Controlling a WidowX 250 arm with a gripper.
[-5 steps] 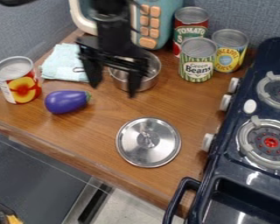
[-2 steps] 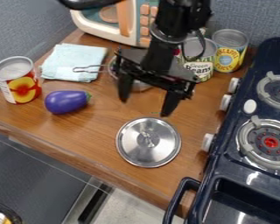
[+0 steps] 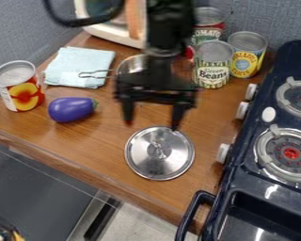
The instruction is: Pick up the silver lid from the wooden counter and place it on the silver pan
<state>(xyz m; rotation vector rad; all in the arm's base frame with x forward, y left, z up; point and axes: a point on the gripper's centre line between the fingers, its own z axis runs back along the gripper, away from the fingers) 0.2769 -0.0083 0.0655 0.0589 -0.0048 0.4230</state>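
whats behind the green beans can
Directly behind the green beans can is the tomato can, with the pineapple can behind and to the right in the picture. The beans can covers most of the tomato can's lower part, and the counter right behind it can't be seen.

"Green Beans" stands on the striped can [image 3: 212, 66]; "TOMATO" on the red-and-green can [image 3: 208, 33] behind it; "PINEAPPLE" on the yellow-and-blue can [image 3: 246, 55] beside them.
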